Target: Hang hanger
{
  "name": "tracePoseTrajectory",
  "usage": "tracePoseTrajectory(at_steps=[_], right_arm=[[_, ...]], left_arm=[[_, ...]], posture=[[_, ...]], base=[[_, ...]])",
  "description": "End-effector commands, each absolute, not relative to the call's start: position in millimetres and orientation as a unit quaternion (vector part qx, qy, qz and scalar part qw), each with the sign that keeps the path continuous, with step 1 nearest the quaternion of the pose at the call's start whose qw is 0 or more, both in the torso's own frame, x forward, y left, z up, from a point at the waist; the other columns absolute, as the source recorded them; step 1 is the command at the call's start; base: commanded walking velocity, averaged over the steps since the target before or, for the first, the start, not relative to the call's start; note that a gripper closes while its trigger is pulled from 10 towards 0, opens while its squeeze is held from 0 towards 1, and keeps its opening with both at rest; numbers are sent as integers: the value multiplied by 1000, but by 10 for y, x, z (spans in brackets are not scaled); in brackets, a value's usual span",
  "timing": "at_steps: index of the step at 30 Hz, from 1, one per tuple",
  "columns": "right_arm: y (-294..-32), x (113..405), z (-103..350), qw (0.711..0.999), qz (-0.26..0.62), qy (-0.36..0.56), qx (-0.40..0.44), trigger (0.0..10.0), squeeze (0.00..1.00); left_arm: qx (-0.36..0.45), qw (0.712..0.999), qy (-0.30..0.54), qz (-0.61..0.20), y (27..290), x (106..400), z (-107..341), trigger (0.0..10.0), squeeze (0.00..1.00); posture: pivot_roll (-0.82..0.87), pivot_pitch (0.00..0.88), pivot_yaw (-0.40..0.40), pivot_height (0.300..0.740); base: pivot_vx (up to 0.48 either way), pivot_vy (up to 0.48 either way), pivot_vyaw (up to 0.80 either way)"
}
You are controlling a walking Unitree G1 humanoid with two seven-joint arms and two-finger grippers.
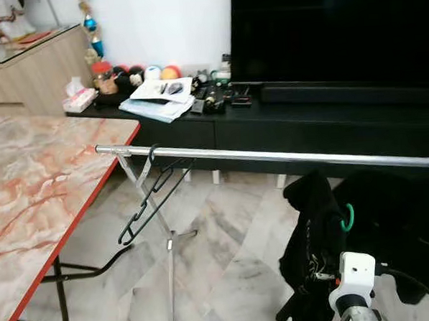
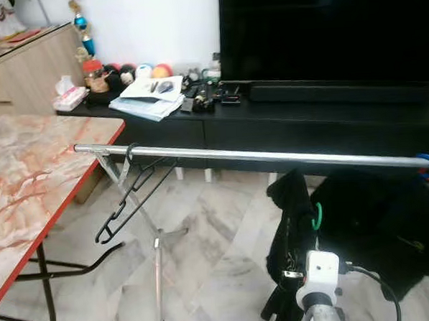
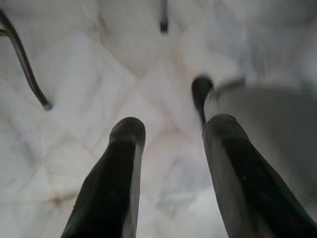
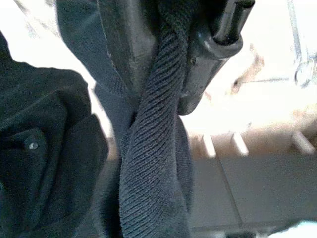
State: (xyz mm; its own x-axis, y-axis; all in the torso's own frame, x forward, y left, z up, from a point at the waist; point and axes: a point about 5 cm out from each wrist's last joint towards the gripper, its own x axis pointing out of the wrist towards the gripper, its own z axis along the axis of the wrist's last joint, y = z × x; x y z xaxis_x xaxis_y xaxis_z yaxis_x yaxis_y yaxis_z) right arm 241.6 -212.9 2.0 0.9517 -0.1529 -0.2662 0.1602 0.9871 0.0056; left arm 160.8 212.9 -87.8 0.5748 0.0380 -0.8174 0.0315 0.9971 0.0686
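Seemingly, right pincer (image 4: 173, 59) pinches dark garment (image 4: 153, 163).

hanger (image 1: 148, 200) on rail (image 1: 272, 156) near its left end, table (image 1: 36, 191) left, tv unit (image 1: 306, 123) behind

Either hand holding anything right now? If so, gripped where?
The right hand is shut on the dark garment, pinching a ribbed fold or edge of the fabric. The left hand is open over the floor, holding nothing.
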Motion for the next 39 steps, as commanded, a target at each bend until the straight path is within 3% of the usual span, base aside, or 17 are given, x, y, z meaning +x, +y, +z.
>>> tracePoseTrajectory(at_steps=[1,39], right_arm=[[-2078,2549,159,993,-67,99,11,10000,0],[-2128,2552,125,989,-89,114,11,10000,0]], left_arm=[[29,874,484,6,2128,1439,-949,10000,0],[27,870,493,9,2158,1422,-954,10000,0]], posture=[[69,26,53,740],[72,29,51,740]], base=[[-289,0,0],[-287,0,0]])
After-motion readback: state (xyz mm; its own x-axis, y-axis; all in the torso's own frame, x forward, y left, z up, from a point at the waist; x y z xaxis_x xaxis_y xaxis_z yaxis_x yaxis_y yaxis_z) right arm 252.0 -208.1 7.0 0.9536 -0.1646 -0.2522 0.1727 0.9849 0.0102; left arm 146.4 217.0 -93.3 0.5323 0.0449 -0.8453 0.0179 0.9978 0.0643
